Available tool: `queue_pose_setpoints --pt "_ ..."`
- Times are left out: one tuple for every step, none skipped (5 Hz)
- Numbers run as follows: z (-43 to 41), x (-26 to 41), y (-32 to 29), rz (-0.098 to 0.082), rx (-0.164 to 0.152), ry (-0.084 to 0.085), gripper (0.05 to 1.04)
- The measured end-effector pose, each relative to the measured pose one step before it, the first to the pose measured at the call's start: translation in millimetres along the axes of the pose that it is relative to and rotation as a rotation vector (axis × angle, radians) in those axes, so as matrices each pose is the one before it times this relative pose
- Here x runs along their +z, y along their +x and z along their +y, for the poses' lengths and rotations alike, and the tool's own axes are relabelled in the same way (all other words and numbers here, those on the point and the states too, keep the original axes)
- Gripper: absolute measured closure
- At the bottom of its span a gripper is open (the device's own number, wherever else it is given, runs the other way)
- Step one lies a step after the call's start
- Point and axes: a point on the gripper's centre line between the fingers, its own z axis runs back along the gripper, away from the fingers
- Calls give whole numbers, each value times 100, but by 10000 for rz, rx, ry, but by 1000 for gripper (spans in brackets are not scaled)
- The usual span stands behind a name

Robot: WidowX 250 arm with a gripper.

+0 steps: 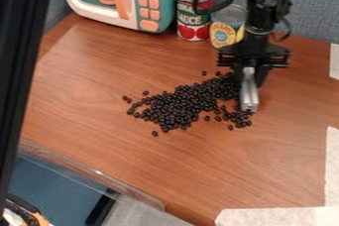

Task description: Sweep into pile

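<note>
1. The black beans [175,106] lie in one loose heap near the middle of the desk [99,71], some scattered around it; the gripper [258,74] hides part of its right end.
2. The gripper is over that end, with a silver piece [249,91] at its lower part. I cannot tell if the claw is wide, narrow or holding this piece.
3. At the back edge, the arm covers part of the smaller can [227,28].

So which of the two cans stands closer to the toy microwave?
The can with red tomatoes on its label. It stands right beside the toy microwave, while the yellow-labelled can is on its other side, away from the microwave.
</note>
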Motion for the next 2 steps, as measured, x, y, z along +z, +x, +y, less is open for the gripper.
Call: queue_pose_setpoints --pt "2160 -60 -3 53 161 205 711" --pt "2170 -92 219 116 294 113 711"
